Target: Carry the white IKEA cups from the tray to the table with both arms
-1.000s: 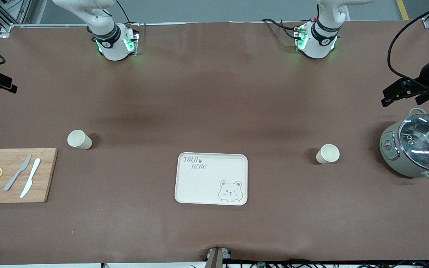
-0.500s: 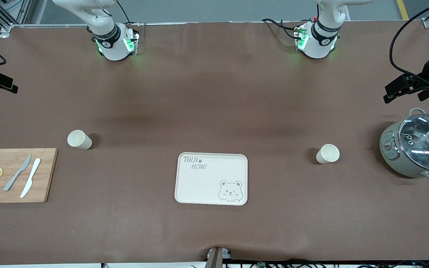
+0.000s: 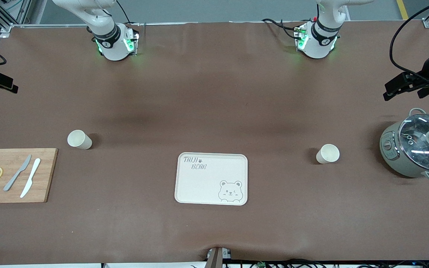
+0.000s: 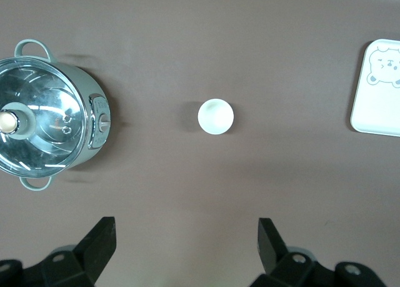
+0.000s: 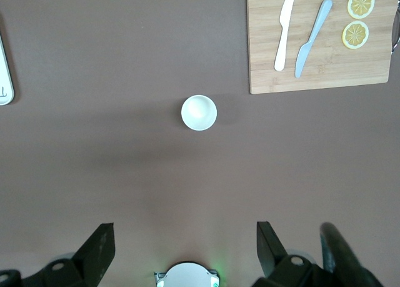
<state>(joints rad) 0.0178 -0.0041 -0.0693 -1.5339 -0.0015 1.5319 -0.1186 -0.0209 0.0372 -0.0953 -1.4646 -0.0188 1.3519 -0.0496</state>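
Observation:
Two cream-white cups stand upright on the brown table. One cup (image 3: 79,139) is toward the right arm's end, just farther from the front camera than the cutting board. It also shows in the right wrist view (image 5: 199,112). The other cup (image 3: 327,153) stands between the tray and the pot, and shows in the left wrist view (image 4: 215,116). My left gripper (image 4: 185,227) is open and empty, high over the table near that cup and the pot; it shows at the front view's edge (image 3: 387,91). My right gripper (image 5: 184,232) is open and empty, high over the table; it shows at the front view's edge (image 3: 12,85).
A cream bear-print tray (image 3: 199,186) lies mid-table, near the front camera. A wooden cutting board (image 3: 47,175) with two knives and lemon slices lies at the right arm's end. A grey-green pot with a glass lid (image 3: 417,145) stands at the left arm's end.
The left gripper has shifted a little toward the bases' side of the front view. The cups, the tray and the right gripper have not moved.

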